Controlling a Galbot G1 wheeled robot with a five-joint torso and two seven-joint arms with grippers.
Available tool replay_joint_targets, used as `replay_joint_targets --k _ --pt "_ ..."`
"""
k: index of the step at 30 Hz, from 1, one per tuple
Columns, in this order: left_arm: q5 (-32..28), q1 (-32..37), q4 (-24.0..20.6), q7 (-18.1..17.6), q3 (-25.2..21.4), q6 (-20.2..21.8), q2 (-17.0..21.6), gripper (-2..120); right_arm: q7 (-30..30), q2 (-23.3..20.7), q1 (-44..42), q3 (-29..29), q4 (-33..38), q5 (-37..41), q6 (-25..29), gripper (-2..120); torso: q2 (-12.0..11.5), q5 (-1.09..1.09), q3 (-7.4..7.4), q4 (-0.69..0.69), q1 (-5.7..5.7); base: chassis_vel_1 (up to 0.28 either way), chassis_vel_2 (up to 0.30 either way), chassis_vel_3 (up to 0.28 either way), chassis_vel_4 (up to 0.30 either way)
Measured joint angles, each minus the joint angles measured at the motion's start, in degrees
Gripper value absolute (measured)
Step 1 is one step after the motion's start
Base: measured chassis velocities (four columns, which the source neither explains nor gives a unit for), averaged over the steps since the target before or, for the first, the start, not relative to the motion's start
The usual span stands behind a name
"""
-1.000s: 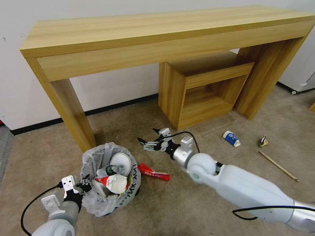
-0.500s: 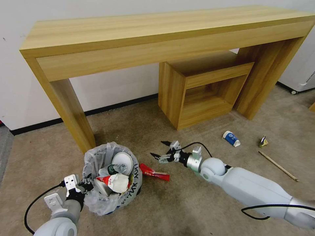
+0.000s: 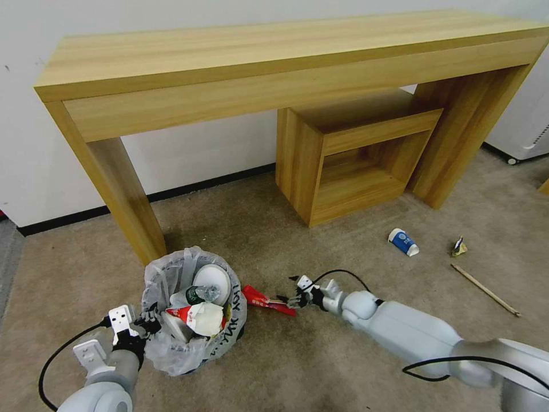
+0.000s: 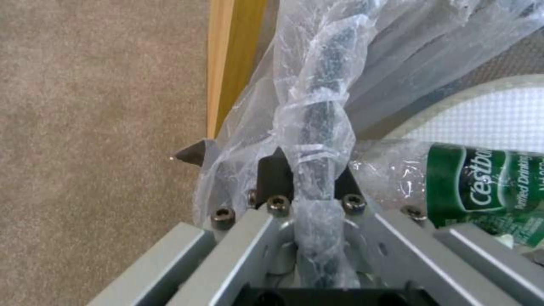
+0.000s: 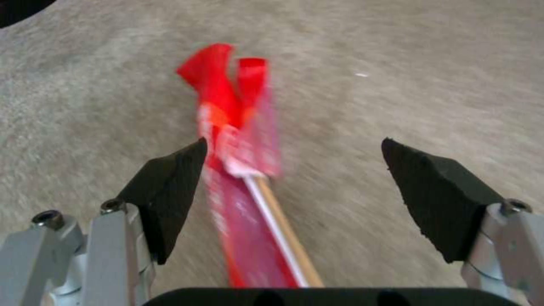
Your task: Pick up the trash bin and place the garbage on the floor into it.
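Observation:
The trash bin (image 3: 229, 320), black with a crinkled white bag, sits low at the left, holding a white slipper (image 3: 213, 279), a bottle (image 3: 197, 296) and paper. My left gripper (image 3: 147, 326) is shut on its bag-wrapped rim (image 4: 317, 127). On the beige carpet beside the bin lies a red wrapper (image 3: 264, 300) with a thin stick inside it. My right gripper (image 3: 287, 292) is down at the wrapper's end, open, with the red wrapper (image 5: 238, 140) between its fingers (image 5: 170, 178). Farther right lie a blue-white paper cup (image 3: 403, 241), a crumpled scrap (image 3: 458, 247) and a wooden stick (image 3: 485, 290).
A long wooden desk (image 3: 274, 63) spans the back, its left leg (image 3: 128, 200) just behind the bin. An open wooden cube shelf (image 3: 351, 160) stands under it. A white appliance (image 3: 526, 131) is at the far right. Open carpet lies in front.
My right arm has dropped, bringing its open gripper from above the carpet down onto the red wrapper's end. The bin and left gripper have barely shifted.

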Motion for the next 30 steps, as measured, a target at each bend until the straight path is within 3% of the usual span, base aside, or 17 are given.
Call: replay_joint_targets --k 3,7,30 --pt "-0.3 0.0 0.1 0.0 -0.1 -0.4 0.1 0 0.0 4.3 -0.1 -0.7 -4.4 -1.5 0.0 80 0.0 -0.01 0.00 0.01 0.00 0.000 0.000 0.000 0.000" --pt "-0.5 0.1 0.1 0.0 -0.2 -0.6 0.2 0 0.0 6.9 -0.3 -0.7 -7.8 -3.1 -0.3 79 0.0 -0.01 0.00 0.00 0.00 0.000 0.000 0.000 0.000" --pt "-0.7 1.6 -1.7 0.1 -0.4 -1.4 0.0 0 0.9 12.9 -0.9 1.0 -17.5 -7.7 -1.7 64 0.0 0.00 -0.01 -0.01 0.00 0.000 0.000 0.000 0.000"
